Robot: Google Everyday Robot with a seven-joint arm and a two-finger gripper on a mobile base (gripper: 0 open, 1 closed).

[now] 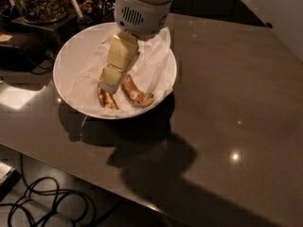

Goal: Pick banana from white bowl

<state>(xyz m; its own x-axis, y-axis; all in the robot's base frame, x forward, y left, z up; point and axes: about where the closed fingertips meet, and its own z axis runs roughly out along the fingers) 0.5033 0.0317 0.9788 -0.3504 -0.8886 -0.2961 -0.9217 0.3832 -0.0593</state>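
The white bowl (66, 86), lined with crumpled white paper, stands at the back left of the brown table. Two bananas lie in its front part. The banana (137, 94) is thick, curved and yellow with brown speckles, and lies on the right. A slimmer dark-streaked banana (108, 100) lies to its left. My gripper (110, 83) reaches down into the bowl from the white wrist above. Its tip is at the upper ends of the two bananas, closer to the slim one, and it hides part of the slim one's end.
Clear containers of brown snacks (40, 1) and a black device (21, 48) stand behind and left of the bowl. The table's front edge runs diagonally at the lower left, with black cables (42, 202) on the floor below. Bare tabletop (236, 103) lies to the right.
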